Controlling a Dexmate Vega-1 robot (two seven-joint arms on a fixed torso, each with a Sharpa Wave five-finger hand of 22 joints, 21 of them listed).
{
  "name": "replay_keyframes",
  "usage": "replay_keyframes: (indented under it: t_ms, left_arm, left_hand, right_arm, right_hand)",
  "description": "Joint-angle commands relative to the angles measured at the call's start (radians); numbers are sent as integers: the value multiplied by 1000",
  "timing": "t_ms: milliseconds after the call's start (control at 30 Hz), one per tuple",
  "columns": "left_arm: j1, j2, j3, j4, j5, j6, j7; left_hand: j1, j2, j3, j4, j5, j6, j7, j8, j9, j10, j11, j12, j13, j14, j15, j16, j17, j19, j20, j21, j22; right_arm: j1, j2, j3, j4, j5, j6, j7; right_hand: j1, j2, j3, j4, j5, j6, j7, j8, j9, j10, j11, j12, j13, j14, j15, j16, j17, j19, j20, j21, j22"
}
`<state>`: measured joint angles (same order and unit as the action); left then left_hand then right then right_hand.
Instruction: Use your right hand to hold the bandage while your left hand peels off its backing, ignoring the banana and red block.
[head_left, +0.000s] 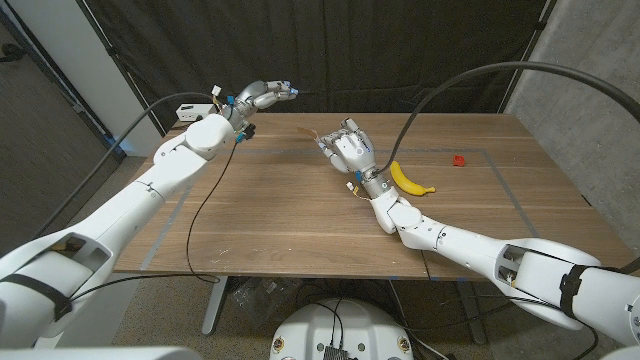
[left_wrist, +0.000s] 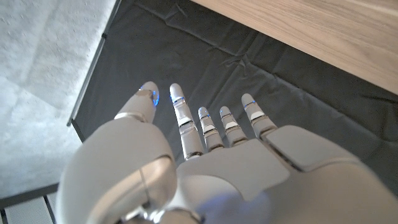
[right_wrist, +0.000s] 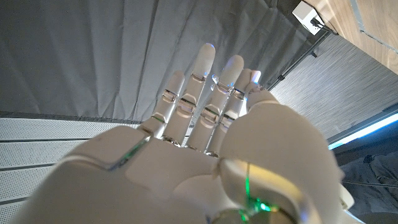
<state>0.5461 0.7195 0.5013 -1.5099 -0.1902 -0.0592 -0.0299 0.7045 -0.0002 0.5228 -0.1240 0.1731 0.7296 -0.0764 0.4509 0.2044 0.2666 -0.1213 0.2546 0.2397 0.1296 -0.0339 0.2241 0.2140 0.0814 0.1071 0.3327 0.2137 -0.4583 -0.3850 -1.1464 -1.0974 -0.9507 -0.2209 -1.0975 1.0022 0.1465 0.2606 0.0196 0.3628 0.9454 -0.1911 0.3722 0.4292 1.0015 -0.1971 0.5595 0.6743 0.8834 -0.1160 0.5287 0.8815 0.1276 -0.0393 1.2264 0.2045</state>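
A small tan bandage (head_left: 305, 131) shows as a thin strip held above the wooden table (head_left: 280, 215), at the fingertips of my right hand (head_left: 348, 150). That hand stands mid-table with its back toward the camera. In the right wrist view the right hand (right_wrist: 205, 124) has its fingers straight and side by side with the bandage not visible. My left hand (head_left: 262, 96) hangs raised over the table's far left. In the left wrist view the left hand (left_wrist: 211, 155) has its fingers stretched out and holds nothing.
A yellow banana (head_left: 410, 180) lies just right of my right wrist. A small red block (head_left: 458, 159) sits farther right. A white box (head_left: 188, 111) with cables stands at the far left corner. A black curtain hangs behind the table.
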Motion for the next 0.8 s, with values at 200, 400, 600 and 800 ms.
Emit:
replay_keyframes:
  t_ms: [200,400,600,800]
  left_arm:
    - [-48,26,48,-81,98,64,-55]
    - [-56,22,59,-70,145,49,-41]
    - [-90,42,87,-81,181,69,-113]
    - [-89,50,101,-108,245,72,-100]
  left_hand:
    - [124,72,38,-30,17,178,8,75,10,83,-11,8,-2,22,2,9,2,22,11,15,0]
    - [230,77,38,-51,5,65,-90,21,0,75,-27,-2,1,36,-17,7,-9,51,6,30,-2]
    - [255,50,1,-34,6,-92,-138,-62,-7,9,-15,-29,4,-6,7,-13,-9,33,6,25,-5]
    - [289,42,-5,-44,13,-125,-142,-84,-5,-17,-10,-36,6,-19,4,-20,-12,30,8,24,-6]
  right_arm:
    - [0,7,6,-11,-4,-17,12]
    - [-19,10,35,-31,44,9,-6]
    - [-38,10,70,-61,80,14,-15]
    - [-53,20,104,-61,108,33,-19]
  right_hand:
    - [21,-3,-10,4,5,43,-24,-8,-1,25,-1,-8,9,18,-119,-11,15,-11,-143,7,-2]
    - [27,-4,-18,8,2,47,-24,-12,1,35,-1,-11,12,25,-119,-16,27,-10,-141,10,-2]
    - [31,-4,-23,10,-2,49,-24,-15,2,39,-1,-15,13,29,-119,-19,36,-10,-142,15,-2]
    - [34,-3,-29,13,-6,51,-24,-19,2,42,-1,-20,13,31,-119,-24,44,-11,-141,16,-3]
